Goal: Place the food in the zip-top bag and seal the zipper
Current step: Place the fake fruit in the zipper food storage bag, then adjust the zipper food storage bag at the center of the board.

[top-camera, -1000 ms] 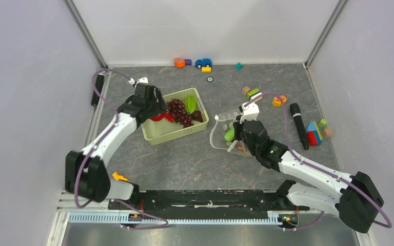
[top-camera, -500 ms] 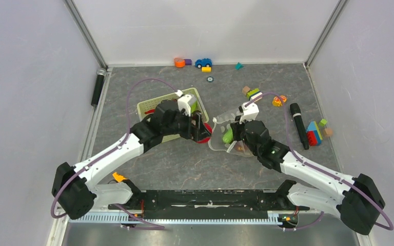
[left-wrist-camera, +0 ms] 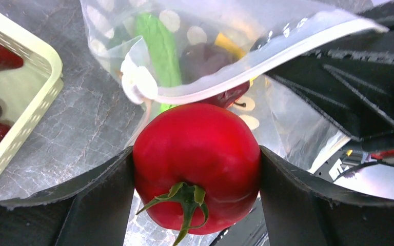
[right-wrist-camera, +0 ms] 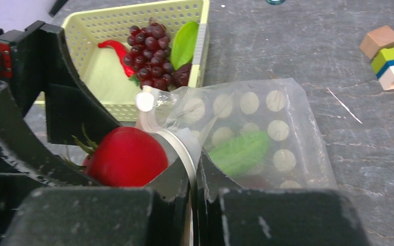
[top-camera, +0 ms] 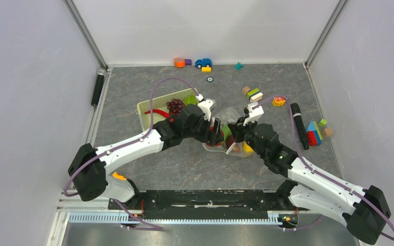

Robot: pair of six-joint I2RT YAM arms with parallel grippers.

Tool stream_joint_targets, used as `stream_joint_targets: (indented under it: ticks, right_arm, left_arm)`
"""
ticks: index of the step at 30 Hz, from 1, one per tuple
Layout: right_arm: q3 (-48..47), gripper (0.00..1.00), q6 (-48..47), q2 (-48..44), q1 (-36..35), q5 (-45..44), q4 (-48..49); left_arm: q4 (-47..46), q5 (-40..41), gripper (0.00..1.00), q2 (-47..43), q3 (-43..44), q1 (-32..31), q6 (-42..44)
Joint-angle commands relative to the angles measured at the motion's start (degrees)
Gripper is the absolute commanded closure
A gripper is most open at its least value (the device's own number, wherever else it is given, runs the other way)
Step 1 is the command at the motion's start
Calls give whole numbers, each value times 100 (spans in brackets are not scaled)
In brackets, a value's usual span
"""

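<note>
Pushing the tomato well past the lip before letting go looks like the way to do this. In the left wrist view the left gripper clamps it right at the mouth of the zip-top bag, with the cucumber already inside. In the right wrist view the right gripper is pinched on the zipper edge and should keep that edge lifted. From above, the left arm has swung from the basket to the bag within the last second.
</note>
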State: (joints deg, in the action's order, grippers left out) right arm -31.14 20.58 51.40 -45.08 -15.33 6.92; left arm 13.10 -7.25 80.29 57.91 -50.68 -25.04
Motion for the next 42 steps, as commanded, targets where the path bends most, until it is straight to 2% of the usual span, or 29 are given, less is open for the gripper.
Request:
stream_joint_targets:
  ticks: [1,5,7,11,12,13,22,31,36,39,42]
  right_arm:
    - [62,92,116,-208,-1,518,437]
    - [150,91,212,-272,-5,678,605]
    - [151,92,252,-281,1,682,596]
    - [173,91,286,-314,-1,664,607]
    - [177,91,295,-315,0,657,593]
    - [177,91,288,-326,-2,654,592]
    - [164,91,258,-333,-1,499,553]
    - [169,91,212,-372,-3,391,529]
    - [160,91,214,-379,-1,402,521]
    - [169,91,212,-387,-2,374,513]
    - [157,92,218,-400,-1,400,481]
  left_arm:
    - [-391,1023,60,95,386,-270,-259]
    - [-481,963,52,205,414,-367,-334]
    - [-484,957,44,242,414,-426,-334]
    - [-361,1017,20,292,439,-468,-344]
    - [-315,1016,7,280,449,-474,-332]
    - [-292,1015,1,271,449,-474,-331]
    - [-29,869,0,-240,304,-553,-261]
    - [526,2535,0,-1352,-569,-549,-754]
    - [472,2676,0,-1055,-568,-549,-883]
    - [436,2374,10,-646,-417,-549,-840]
    - [475,2383,30,-255,-263,-548,-864]
